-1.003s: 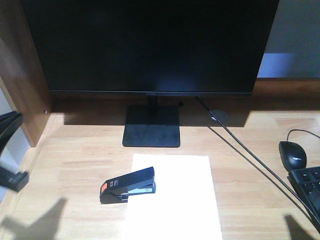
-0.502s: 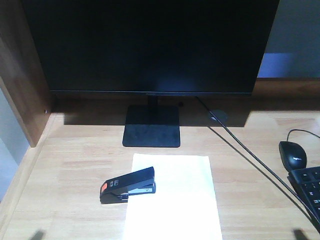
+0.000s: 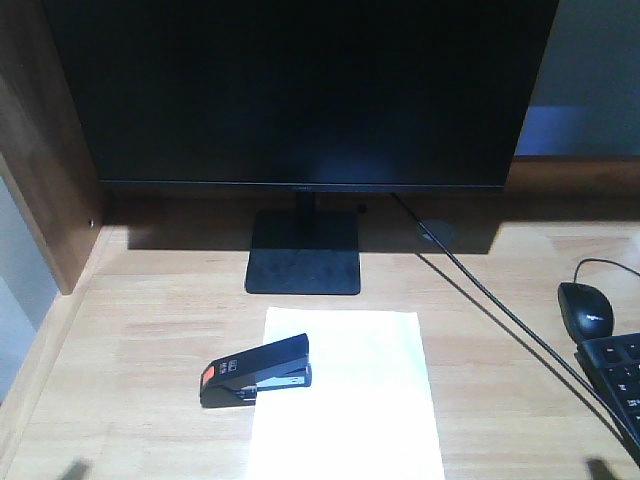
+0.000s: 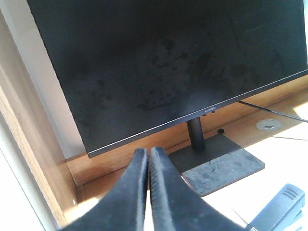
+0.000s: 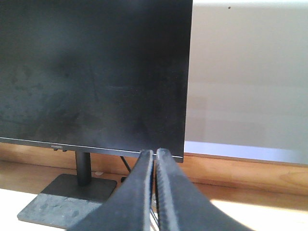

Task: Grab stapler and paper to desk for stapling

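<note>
The black stapler point(image 3: 256, 371), orange-red patch at its left end, lies on the light wooden desk point(image 3: 150, 320) with its right half over the left edge of the white paper point(image 3: 350, 400). One end of the stapler point(image 4: 279, 211) shows at the lower right of the left wrist view. My left gripper point(image 4: 148, 153) is shut with nothing between its fingers, held above the desk's left side. My right gripper point(image 5: 154, 153) is also shut and empty, pointing at the monitor's lower right corner. Neither gripper appears in the front view.
A large black monitor point(image 3: 300, 90) on a square stand point(image 3: 304, 252) fills the back. A black cable point(image 3: 500, 310) runs diagonally to the right. A black mouse point(image 3: 586, 308) and keyboard corner point(image 3: 615, 375) sit at the right edge. A dark wooden panel point(image 3: 40, 150) bounds the left.
A black gripper part at the left edge of the front view earlier has left the view. Arm shadows on the desk front have shrunk. Stapler and paper are unmoved.
</note>
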Motion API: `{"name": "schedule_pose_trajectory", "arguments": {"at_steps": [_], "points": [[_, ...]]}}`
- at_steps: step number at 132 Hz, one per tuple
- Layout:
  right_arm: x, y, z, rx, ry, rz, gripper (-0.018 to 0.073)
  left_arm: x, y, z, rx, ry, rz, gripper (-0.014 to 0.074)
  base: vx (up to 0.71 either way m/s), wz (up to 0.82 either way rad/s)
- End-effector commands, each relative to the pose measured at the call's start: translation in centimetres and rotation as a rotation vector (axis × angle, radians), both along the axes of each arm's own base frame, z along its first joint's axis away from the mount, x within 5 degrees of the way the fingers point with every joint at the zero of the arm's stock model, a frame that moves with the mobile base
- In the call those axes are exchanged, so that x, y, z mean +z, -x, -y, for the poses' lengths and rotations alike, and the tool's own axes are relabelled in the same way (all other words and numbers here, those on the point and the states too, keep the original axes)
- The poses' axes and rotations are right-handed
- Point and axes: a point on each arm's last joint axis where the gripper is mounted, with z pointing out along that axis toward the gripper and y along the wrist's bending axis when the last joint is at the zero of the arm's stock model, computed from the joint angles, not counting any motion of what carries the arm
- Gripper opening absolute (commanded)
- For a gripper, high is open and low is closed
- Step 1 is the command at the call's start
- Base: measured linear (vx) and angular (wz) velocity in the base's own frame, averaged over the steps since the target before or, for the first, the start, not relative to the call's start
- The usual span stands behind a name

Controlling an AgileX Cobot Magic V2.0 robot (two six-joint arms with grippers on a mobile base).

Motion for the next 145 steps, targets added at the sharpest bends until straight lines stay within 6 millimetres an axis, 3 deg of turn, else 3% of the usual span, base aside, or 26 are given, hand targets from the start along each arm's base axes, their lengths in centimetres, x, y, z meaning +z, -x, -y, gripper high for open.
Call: {"name": "schedule_pose_trajectory", "arguments": {"at_steps": [1, 55, 89, 145], "points": [[0.9, 0.0, 0.1, -0.008, 0.004, 0.020, -0.0007, 1.5, 0.0, 0.0, -0.005, 0.038, 0.080, -0.0006, 0.00, 0.00], [0.9, 0.0, 0.1, -0.008, 0.004, 0.020, -0.0007, 1.5, 0.1, 0.0, -0.006, 0.054, 0.078, -0.0006, 0.00, 0.00], [0.9, 0.0, 0.1, -0.008, 0.004, 0.020, -0.0007, 1.2, 1.8, -1.3, 0.102, 0.109, 0.073, -0.0006, 0.00, 0.00], [0.9, 0.0, 0.1, -0.010, 0.024, 0.022, -0.0007, -5.7, 3.1, -2.5, 0.299, 0.204, 0.026, -0.0006, 0.00, 0.00]]}}
